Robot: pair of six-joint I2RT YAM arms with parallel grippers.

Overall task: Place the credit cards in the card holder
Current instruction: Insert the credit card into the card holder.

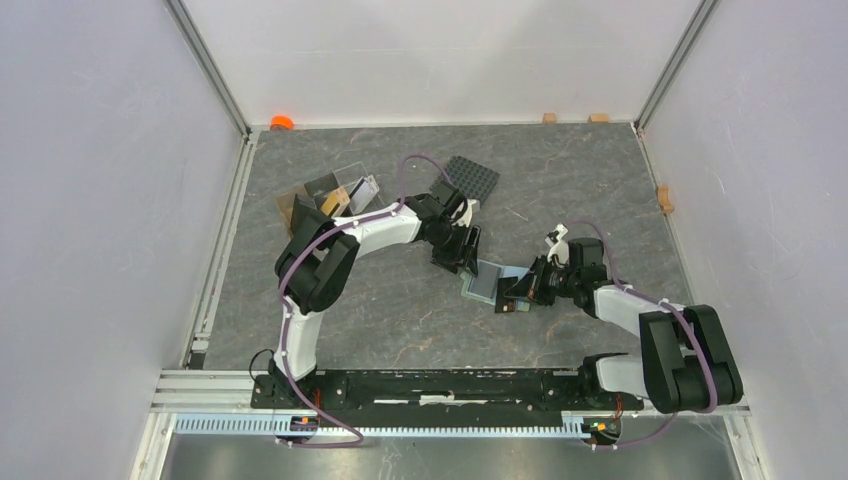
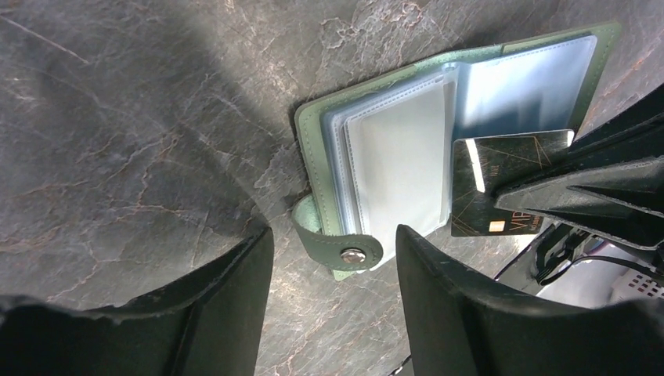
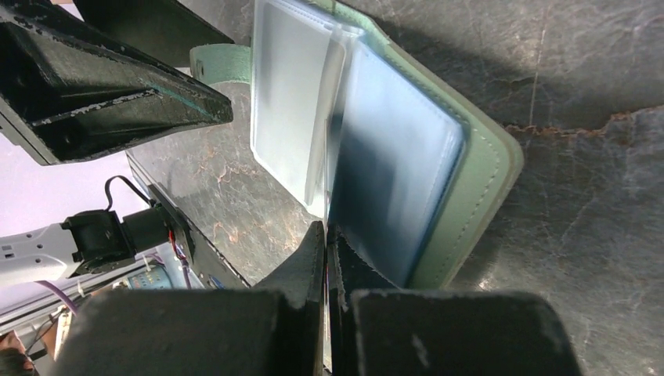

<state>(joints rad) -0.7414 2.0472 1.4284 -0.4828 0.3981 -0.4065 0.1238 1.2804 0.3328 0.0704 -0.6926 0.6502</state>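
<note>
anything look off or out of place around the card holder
Nothing spilled or damaged. Only the black card stands out: pinched in the right gripper, it lies half over the open card holder and juts past its edge, not fully in a sleeve.

Colours, quick rundown: the bench (image 2: 117, 117) is dark grey stone-look, marbled with rusty-brown and whitish veins. The card holder (image 2: 407, 149) is pale sage green outside, with a matching green strap (image 2: 313, 223) and a silver snap (image 2: 352, 254). Inside it's light blue behind frosty clear sleeves. The credit card (image 2: 470, 207) is black with thin gold lines, a gold chip and gold lettering. The left end effector (image 2: 334, 235) and right end effector (image 3: 326, 235) are both matt black, scuffed greyish at the edges. The arms (image 1: 370, 230) are white and black with purple cables (image 1: 283, 320). Also a black studded plate (image 1: 472, 180), a brown tray (image 1: 300, 205) and an orange blob (image 1: 281, 122).
</note>
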